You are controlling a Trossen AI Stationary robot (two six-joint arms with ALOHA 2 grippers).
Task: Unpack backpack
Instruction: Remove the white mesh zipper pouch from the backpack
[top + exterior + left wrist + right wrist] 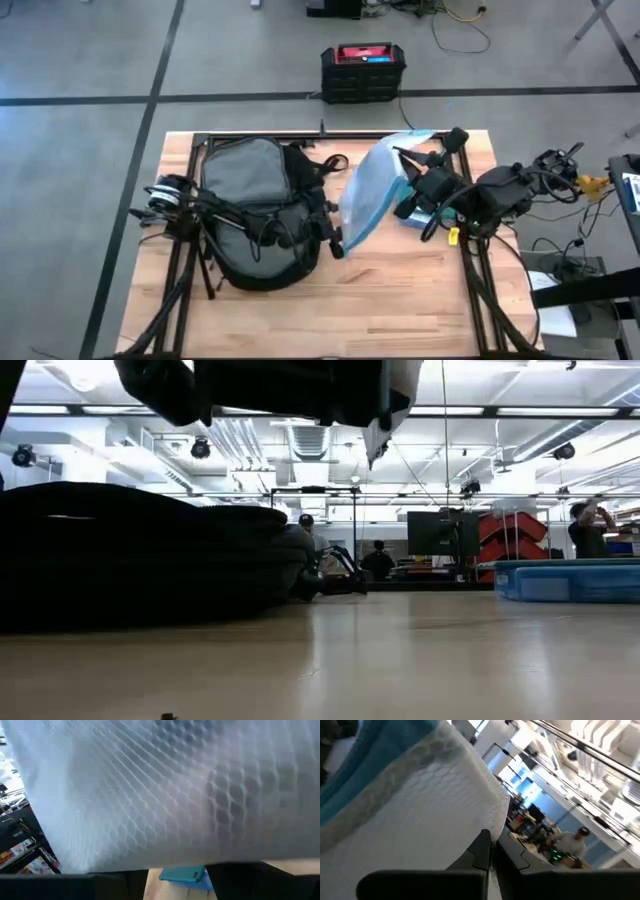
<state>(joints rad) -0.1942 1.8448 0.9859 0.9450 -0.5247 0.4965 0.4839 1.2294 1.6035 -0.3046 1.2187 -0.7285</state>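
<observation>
Both arms are dark and jointed, draped in looping black cables, a yellow tag [453, 236] on the right one

A robotics laboratory or industrial workshop. A wooden worktable [330, 290] stands on a grey concrete floor [80, 150] marked with dark tape lines [160, 70]; cables [455, 25] trail across it. Beyond, an open hall holds ceiling strip lights [520, 410], monitors [440, 532] and standing people [588, 530].

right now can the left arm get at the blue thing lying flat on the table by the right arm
Probably not easily. The left gripper sits at the lower end of the bubble-wrap pouch, which hangs between it and the blue item. The right gripper, holding the pouch's upper end, is also in the way.
</observation>
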